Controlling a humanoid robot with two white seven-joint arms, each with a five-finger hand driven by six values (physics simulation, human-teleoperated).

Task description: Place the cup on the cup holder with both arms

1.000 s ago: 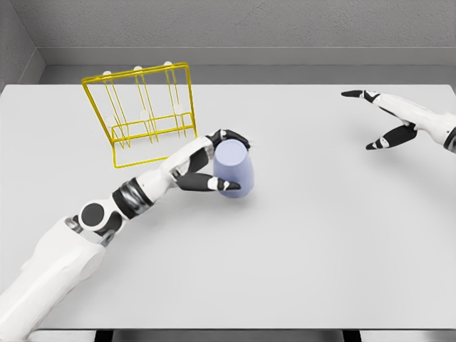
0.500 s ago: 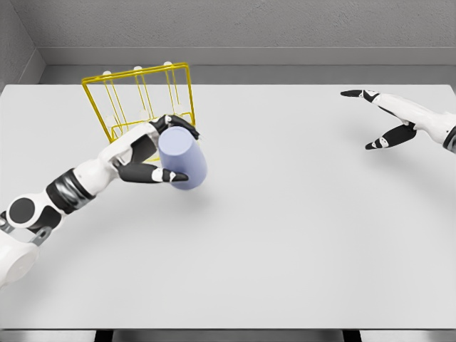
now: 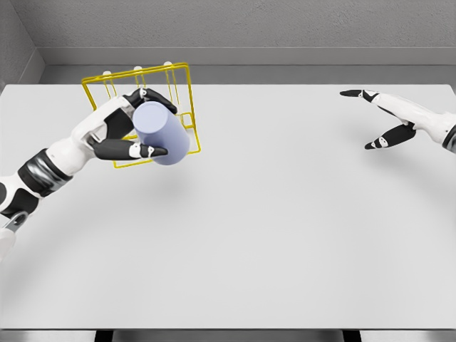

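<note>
A pale lilac cup [image 3: 162,133] hangs above the table, tilted, with my left hand [image 3: 133,125] shut on it from its left side. Behind and partly hidden by cup and hand stands the yellow wire cup holder [image 3: 180,91] with white-tipped pegs, at the table's back left. The cup overlaps the holder's front lower right part; I cannot tell whether they touch. My right hand [image 3: 370,117] hovers far off at the right edge, fingers spread and holding nothing.
The white table [image 3: 285,214] stretches wide to the right and front. A grey wall [image 3: 249,28] runs behind the table's far edge.
My left hand has carried the cup up and to the left, from the table's middle left to in front of the holder. The right hand has stayed in place.
</note>
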